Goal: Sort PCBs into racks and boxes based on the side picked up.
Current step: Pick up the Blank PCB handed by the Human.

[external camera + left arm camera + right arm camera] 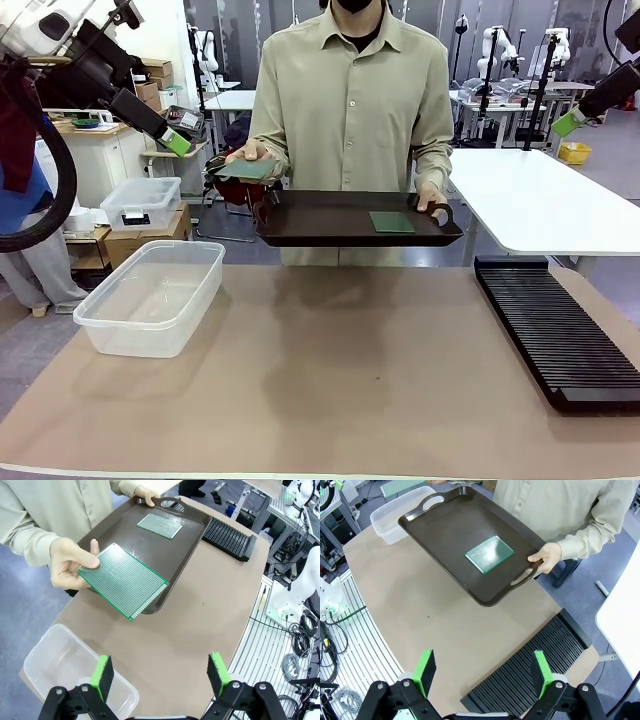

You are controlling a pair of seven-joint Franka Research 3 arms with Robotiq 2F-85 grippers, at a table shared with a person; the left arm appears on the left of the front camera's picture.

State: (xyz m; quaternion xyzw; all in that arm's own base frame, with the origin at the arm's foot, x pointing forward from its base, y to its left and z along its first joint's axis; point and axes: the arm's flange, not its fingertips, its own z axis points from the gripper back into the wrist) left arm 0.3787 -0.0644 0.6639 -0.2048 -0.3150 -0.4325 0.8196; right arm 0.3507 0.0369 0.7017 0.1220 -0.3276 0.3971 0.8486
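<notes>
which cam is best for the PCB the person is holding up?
Left wrist view: the held PCB shows its whole face and hole grid. Front view has it nearly edge-on; right wrist view crops it at the picture's top.

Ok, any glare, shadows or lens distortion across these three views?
Front view: even light, a soft shadow on the table below the tray. Left wrist view: sharp, the table edge bows with the wide lens. Right wrist view: a faint sheen on the tray, no blur.
</notes>
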